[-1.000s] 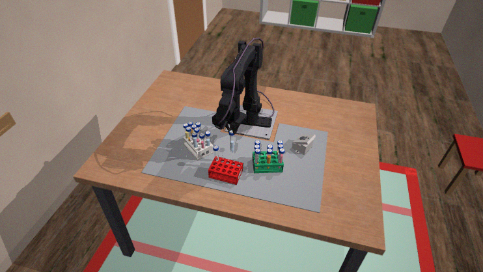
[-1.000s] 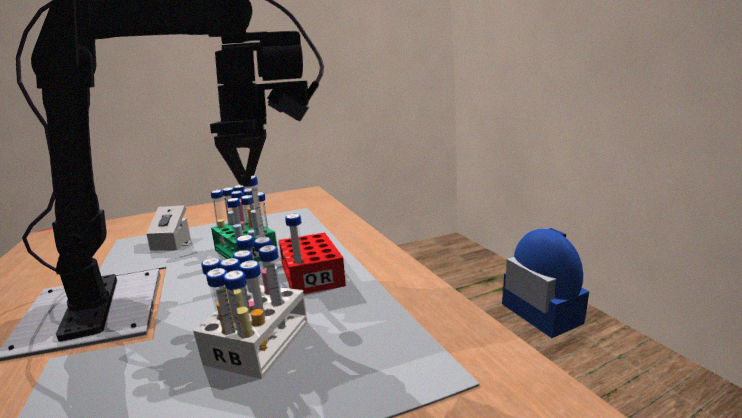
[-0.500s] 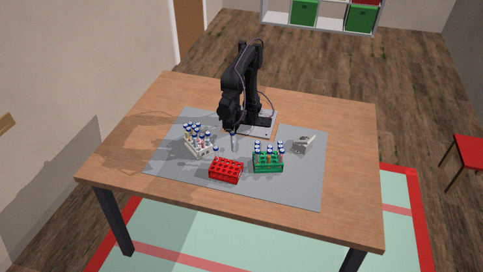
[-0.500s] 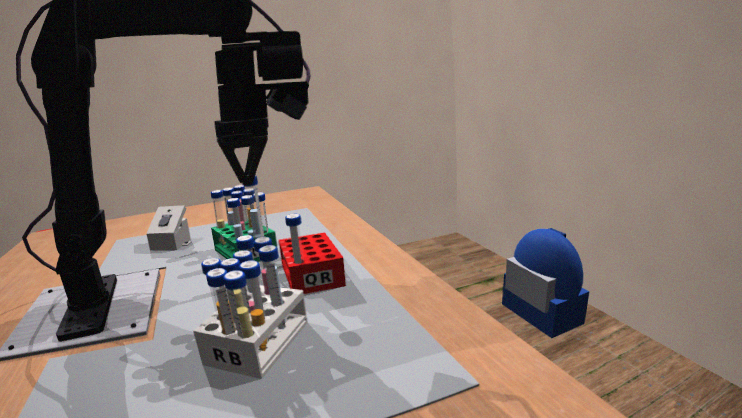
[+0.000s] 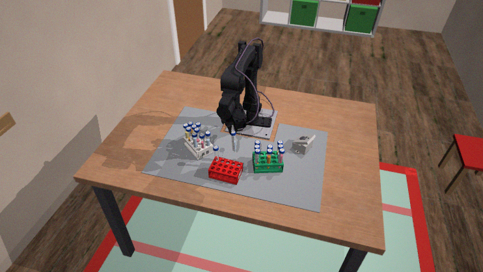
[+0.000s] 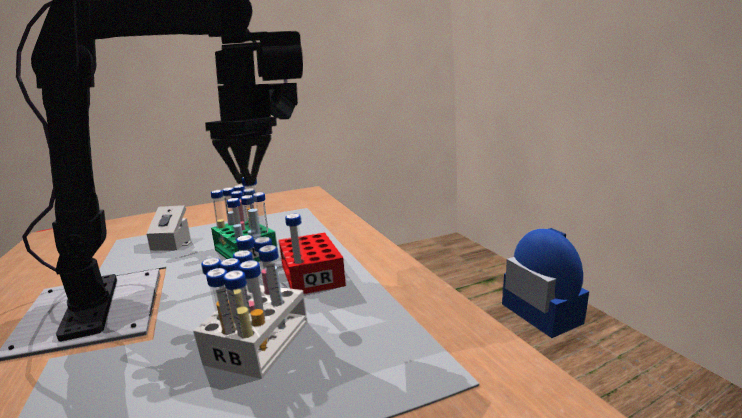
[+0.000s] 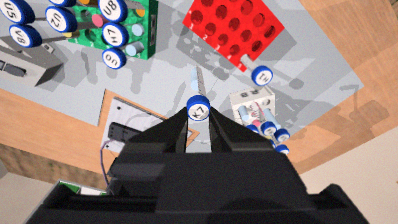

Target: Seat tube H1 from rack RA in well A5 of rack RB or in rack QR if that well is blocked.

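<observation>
My gripper [image 7: 198,111] is shut on the blue cap of a tube marked K7 [image 7: 198,107]. It holds the tube upright in the air above the grey mat, between the racks [image 5: 233,140]; it also shows in the exterior view [image 6: 248,180]. The green rack RA [image 5: 265,161] holds several blue-capped tubes. The white rack RB [image 6: 249,332] also holds several tubes. A tube with a cap marked H1 [image 7: 261,75] stands in a corner well of the red rack QR [image 6: 311,259].
A grey box with the DONE button [image 5: 303,144] stands on the mat beyond RA. The arm's base plate [image 6: 83,306] sits at the mat's back edge. RB [image 7: 252,107] lies right of the held tube in the wrist view.
</observation>
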### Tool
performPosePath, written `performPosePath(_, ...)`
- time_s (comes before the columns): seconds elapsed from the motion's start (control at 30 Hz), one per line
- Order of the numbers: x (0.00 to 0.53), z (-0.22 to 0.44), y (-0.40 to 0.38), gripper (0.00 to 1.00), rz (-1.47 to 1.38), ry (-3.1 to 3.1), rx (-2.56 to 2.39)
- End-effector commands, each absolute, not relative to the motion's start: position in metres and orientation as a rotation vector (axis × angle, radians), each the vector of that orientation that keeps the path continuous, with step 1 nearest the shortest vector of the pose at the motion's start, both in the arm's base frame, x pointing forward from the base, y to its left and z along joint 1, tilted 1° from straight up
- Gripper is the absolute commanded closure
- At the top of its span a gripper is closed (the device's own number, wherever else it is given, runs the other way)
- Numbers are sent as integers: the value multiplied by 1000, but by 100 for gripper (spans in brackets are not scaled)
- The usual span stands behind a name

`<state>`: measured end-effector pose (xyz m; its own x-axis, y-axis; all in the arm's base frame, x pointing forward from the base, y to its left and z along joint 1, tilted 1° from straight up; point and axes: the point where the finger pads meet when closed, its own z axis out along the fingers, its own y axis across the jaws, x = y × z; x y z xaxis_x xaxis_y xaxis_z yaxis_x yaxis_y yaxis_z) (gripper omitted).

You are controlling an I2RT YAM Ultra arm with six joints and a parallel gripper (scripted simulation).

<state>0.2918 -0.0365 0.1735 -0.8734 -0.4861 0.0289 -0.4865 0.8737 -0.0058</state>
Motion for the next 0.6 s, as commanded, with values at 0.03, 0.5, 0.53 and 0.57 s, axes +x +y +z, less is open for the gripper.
performPosePath(0.03,295,183,-39,100,45,-2984,1057)
performPosePath(0.5,295,183,-39,100,49,-2741,1574)
performPosePath(0.53,291,178,-30,100,32,-2714,1595)
performPosePath(0.57,289,178,-27,100,32,-2714,1595)
